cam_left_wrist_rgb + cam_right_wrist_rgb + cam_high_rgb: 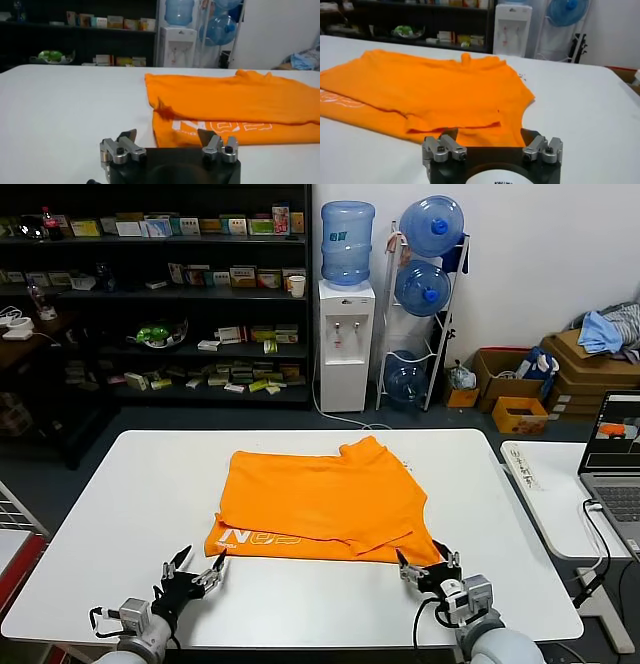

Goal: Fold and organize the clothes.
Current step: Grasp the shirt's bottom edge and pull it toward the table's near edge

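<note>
Both grippers sit low in frame, left gripper [195, 574] and right gripper [428, 570], jaws wide, holding nothing; orange T-shirt [320, 502] lies folded mid-frame on the white table [120, 504].

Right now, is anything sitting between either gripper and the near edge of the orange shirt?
Nothing visible. The left gripper and right gripper, both open, sit at the orange T-shirt's near corners, with only bare white table between them and the fabric.

White lettering on the orange T-shirt [322, 506] near its front hem, only "N" legible
</note>
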### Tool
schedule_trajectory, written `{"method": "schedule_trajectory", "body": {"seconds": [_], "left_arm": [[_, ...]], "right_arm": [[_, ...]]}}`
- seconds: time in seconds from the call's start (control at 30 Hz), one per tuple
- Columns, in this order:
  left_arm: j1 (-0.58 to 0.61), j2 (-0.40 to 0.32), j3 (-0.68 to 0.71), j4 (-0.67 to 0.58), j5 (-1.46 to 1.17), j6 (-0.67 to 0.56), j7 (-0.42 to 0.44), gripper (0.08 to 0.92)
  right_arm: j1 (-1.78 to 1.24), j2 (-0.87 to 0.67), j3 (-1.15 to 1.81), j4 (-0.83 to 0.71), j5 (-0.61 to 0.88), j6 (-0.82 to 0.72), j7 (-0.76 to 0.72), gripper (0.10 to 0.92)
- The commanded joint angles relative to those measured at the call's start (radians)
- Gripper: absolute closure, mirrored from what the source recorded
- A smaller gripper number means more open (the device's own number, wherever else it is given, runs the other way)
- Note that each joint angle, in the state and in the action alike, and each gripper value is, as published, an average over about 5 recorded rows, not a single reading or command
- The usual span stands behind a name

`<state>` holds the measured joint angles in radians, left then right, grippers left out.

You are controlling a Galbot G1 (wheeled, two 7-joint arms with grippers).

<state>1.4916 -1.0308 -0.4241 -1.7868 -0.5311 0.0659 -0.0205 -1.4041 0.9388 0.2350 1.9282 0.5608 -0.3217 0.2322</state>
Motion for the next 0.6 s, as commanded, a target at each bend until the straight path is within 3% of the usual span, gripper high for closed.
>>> {"method": "schedule_trajectory", "body": {"seconds": [0.03, 0.3, 0.43, 0.6], "left_arm": [[-0.004, -0.03, -0.01, 0.04, 0.003, 0.002, 0.023, 0.177], [-0.029, -0.021, -0.002, 0.046, -0.011, 0.009, 0.018, 0.177], [-0.033, -0.017, 0.007, 0.048, -0.015, 0.01, 0.017, 0.228], [-0.034, -0.017, 0.015, 0.046, -0.021, 0.008, 0.022, 0.371]], "right_arm": [[-0.039, 0.007, 0.008, -0.004, 0.009, -0.004, -0.002, 0.203], [-0.035, 0.01, 0.005, -0.006, 0.015, -0.008, 0.014, 0.214], [-0.036, 0.01, 0.004, -0.001, 0.015, -0.006, 0.029, 0.311], [-0.036, 0.008, 0.005, 0.002, 0.014, -0.003, 0.037, 0.45]]}}
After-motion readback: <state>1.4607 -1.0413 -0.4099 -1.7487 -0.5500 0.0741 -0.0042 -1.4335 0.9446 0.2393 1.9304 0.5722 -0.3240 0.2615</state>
